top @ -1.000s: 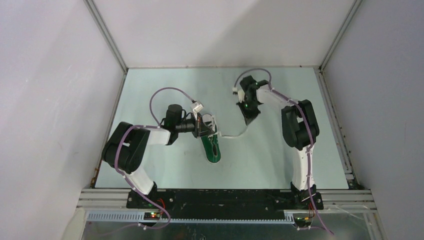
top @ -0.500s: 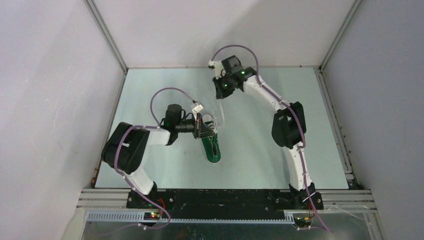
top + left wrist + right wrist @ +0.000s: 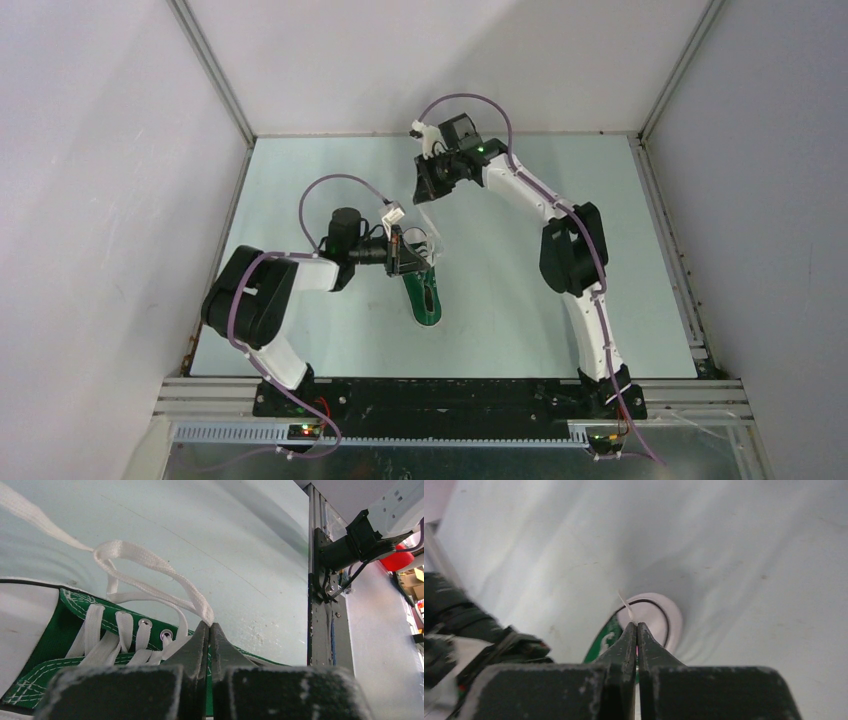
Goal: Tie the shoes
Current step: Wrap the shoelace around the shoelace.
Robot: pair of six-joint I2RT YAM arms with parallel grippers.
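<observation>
The shoe (image 3: 427, 298), a small green canvas sneaker with a white toe cap, lies mid-table with its toe toward the far side. My left gripper (image 3: 406, 262) reaches in from the left over the shoe's eyelets. In the left wrist view the left gripper (image 3: 210, 625) is shut on a loop of white lace (image 3: 150, 567) above the green upper (image 3: 65, 630). My right gripper (image 3: 424, 196) hangs above the table beyond the toe. The right wrist view shows the right gripper (image 3: 637, 625) shut on a lace end (image 3: 625, 603), with the toe cap (image 3: 664, 617) below.
White walls enclose the pale green table (image 3: 560, 300) on three sides. A metal rail (image 3: 327, 630) runs along the table's near edge by the arm bases. The left arm's wrist and purple cable (image 3: 330, 190) sit just left of the shoe.
My right arm swung from the shoe's right to beyond its toe, drawing its lace end up off the table. The left gripper stayed shut on the loop over the shoe.
</observation>
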